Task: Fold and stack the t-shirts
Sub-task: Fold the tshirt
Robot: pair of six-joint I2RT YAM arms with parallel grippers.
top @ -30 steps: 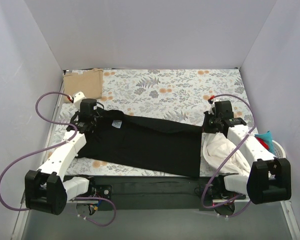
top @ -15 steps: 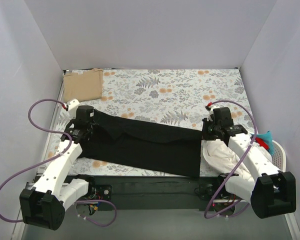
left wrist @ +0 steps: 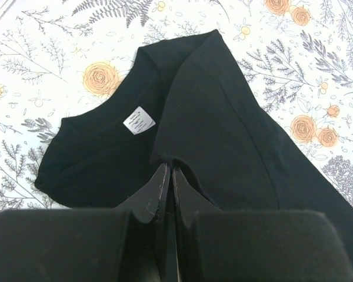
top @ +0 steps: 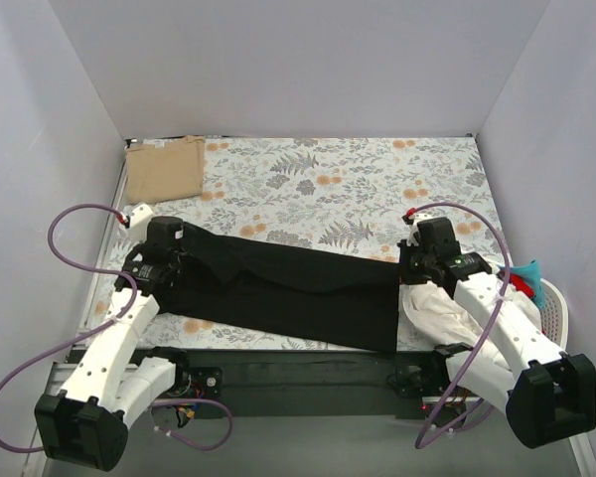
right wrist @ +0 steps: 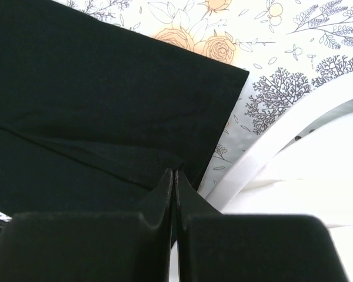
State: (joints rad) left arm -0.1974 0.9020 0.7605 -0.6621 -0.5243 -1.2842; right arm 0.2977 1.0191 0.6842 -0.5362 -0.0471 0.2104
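L gripper (left wrist: 167,168), R gripper (right wrist: 175,173) nip black tee (left wrist: 223,135)

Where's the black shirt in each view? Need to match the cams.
Top external: black shirt stretched across the near centre.
Left wrist: fills the middle, white label left of centre, left gripper shut on a fold.
Right wrist: upper left, right gripper shut on its edge.
Shared landmark: floral cloth under it.

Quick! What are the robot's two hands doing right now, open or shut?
Left gripper: shut, pinching the black t-shirt.
Right gripper: shut, pinching the black t-shirt at its other end.
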